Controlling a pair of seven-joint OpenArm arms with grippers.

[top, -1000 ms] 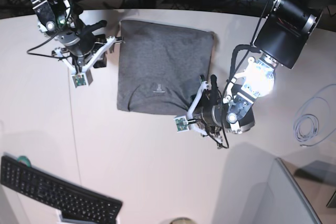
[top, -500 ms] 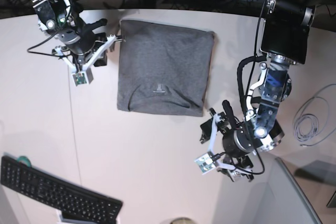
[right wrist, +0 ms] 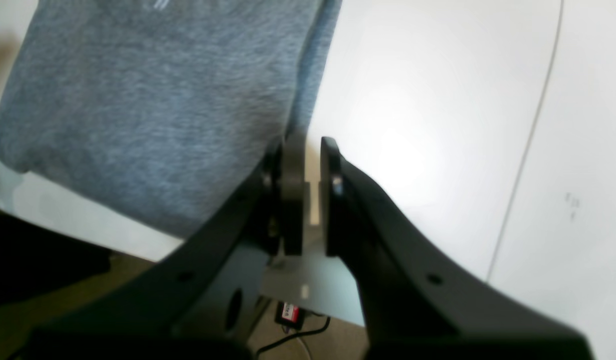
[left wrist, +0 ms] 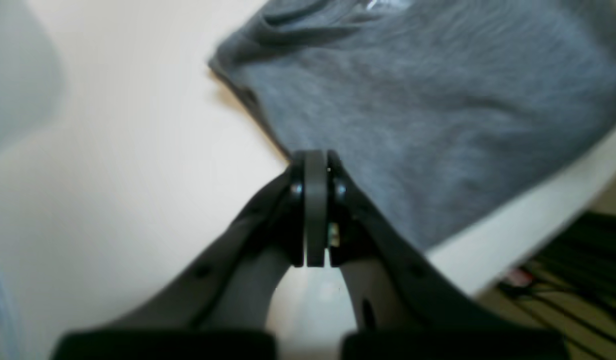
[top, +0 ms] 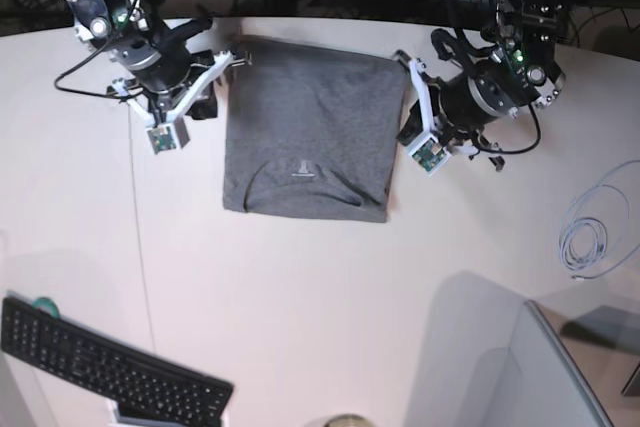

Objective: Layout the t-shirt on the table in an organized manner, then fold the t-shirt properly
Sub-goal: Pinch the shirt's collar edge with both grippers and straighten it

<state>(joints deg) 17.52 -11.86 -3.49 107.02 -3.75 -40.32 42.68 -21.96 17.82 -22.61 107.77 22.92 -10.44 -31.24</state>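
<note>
T-shirt [top: 308,127]: grey, folded to a flat rectangle near the table's [top: 300,297] far edge, collar toward the near side. Left gripper [left wrist: 315,165]: jaws pressed together, empty, at the shirt's far corner on its side, probably poised for another fold. Right gripper [right wrist: 308,150]: narrow gap, empty, just beside the opposite far corner.

Bright, even light; glare on the table [right wrist: 403,150]; both wrist views softly blurred.
</note>
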